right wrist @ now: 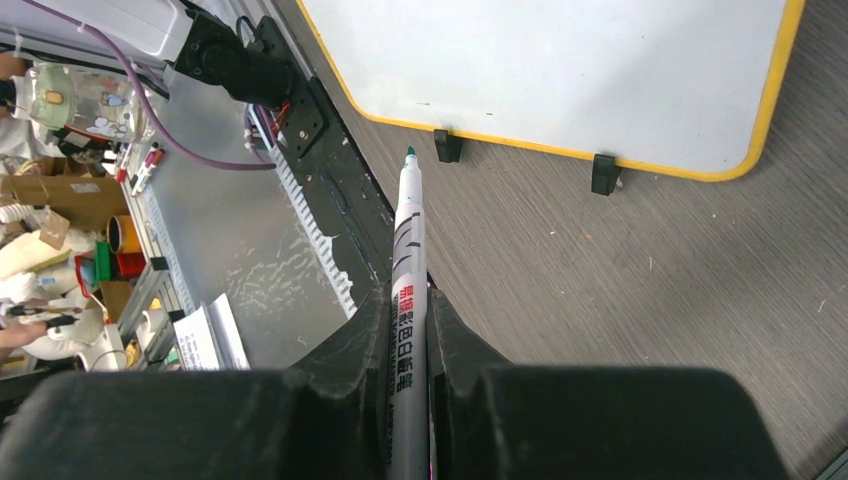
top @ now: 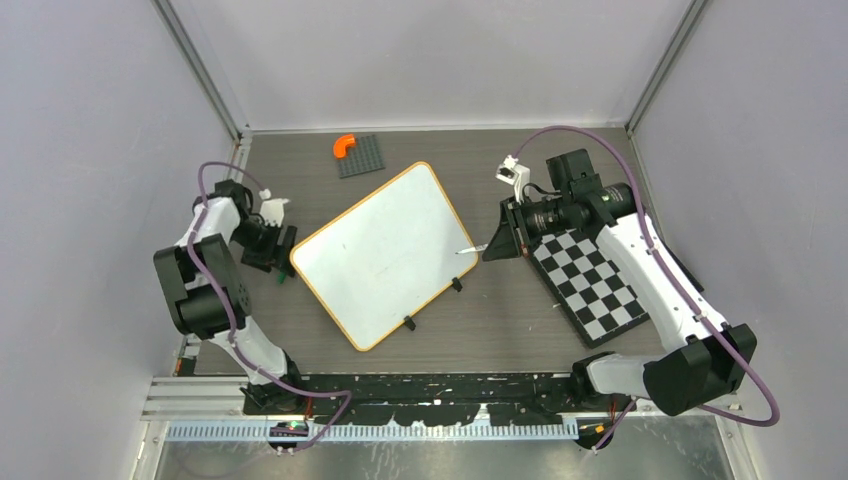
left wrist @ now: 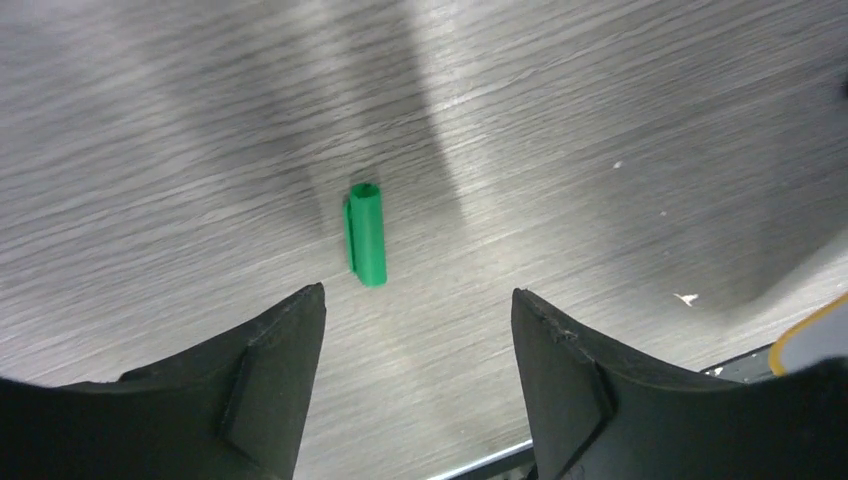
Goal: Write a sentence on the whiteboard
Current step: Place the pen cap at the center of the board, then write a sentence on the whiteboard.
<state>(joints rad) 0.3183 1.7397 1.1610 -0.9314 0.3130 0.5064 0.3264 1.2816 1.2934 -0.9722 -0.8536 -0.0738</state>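
Observation:
The whiteboard (top: pixel 383 252) lies tilted in the middle of the table, orange-rimmed, its surface blank; no sentence shows on it. Its lower edge with black clip feet shows in the right wrist view (right wrist: pixel 560 70). My right gripper (top: pixel 497 243) is shut on a grey marker (right wrist: pixel 408 290), uncapped, its green tip (right wrist: pixel 410 152) reaching in past the board's right edge, above the board. My left gripper (top: pixel 283 258) is open and empty at the board's left corner, above a green marker cap (left wrist: pixel 366 233) lying on the table.
A black-and-white checkerboard (top: pixel 588 282) lies at the right under my right arm. A dark grey baseplate (top: pixel 359 156) with an orange piece (top: pixel 343 146) sits at the back. Grey walls close in both sides.

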